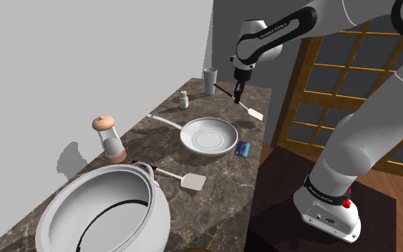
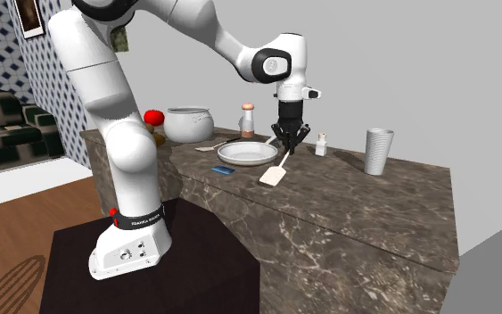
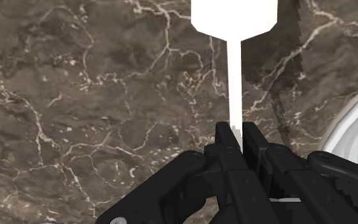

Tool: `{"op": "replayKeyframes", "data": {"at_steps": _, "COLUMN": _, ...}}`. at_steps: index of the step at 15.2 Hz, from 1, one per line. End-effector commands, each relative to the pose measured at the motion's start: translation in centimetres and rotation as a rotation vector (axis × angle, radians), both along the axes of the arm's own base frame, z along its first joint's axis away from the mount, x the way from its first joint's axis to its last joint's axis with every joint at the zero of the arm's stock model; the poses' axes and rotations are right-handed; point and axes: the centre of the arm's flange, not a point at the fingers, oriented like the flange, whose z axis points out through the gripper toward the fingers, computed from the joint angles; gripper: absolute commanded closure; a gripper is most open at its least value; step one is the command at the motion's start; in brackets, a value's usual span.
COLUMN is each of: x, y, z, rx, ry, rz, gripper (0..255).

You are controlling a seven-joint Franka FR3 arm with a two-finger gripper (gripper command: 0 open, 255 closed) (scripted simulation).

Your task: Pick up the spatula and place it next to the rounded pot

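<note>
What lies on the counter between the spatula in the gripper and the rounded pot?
In the shoulder view, a white frying pan, then a second white spatula beside the pot.

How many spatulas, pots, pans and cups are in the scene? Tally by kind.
Spatulas: 2, the held spatula clasped in the fingers and the loose spatula lying by the pot
Pots: 1, the rounded pot
Pans: 1, the white pan
Cups: 1, the grey cup
Total: 5
</note>
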Motion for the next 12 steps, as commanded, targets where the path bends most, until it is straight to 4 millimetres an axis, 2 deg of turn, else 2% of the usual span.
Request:
{"op": "replayKeyframes", "data": {"at_steps": 1, "x": 0.0, "y": -0.1, "z": 1.0, "rx": 0.000, "ry": 0.001, "rz": 0.000, "gripper": 255}}
{"op": "replayKeyframes", "data": {"at_steps": 12, "x": 0.0, "y": -0.1, "z": 6.9, "rx": 0.000, "ry": 0.001, "rz": 0.000, "gripper": 255}}
